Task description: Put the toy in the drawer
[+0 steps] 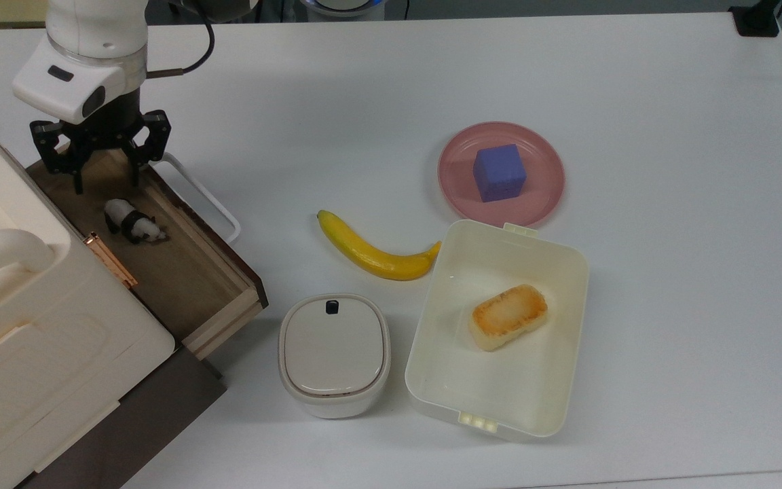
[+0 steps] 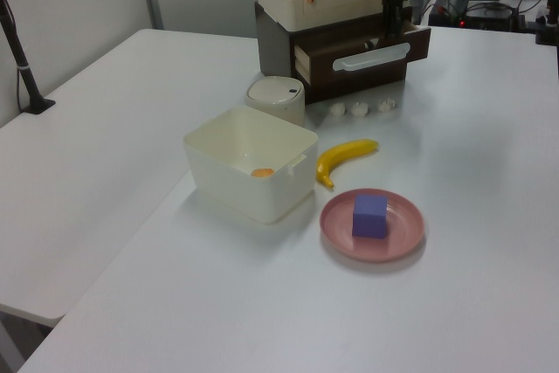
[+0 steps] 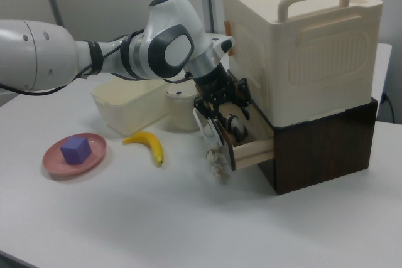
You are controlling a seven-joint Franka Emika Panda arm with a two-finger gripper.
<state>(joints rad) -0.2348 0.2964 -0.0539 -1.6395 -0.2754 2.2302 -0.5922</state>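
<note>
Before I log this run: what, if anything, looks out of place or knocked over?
Nothing stands out. The small black-and-white panda toy lies on the floor of the open light-wood drawer, free of the open black tool above it. The yellow banana and blue-purple cube sit undisturbed.

The drawer (image 1: 180, 285) has pale, matt raw-wood walls and floor behind a dark brown front with a smooth white plastic handle (image 1: 204, 200). Above the drawer, the cabinet (image 1: 17, 353) is cream moulded plastic, faintly glossy. Inside the drawer, the toy (image 1: 134, 224) looks like smooth hard plastic.
</note>
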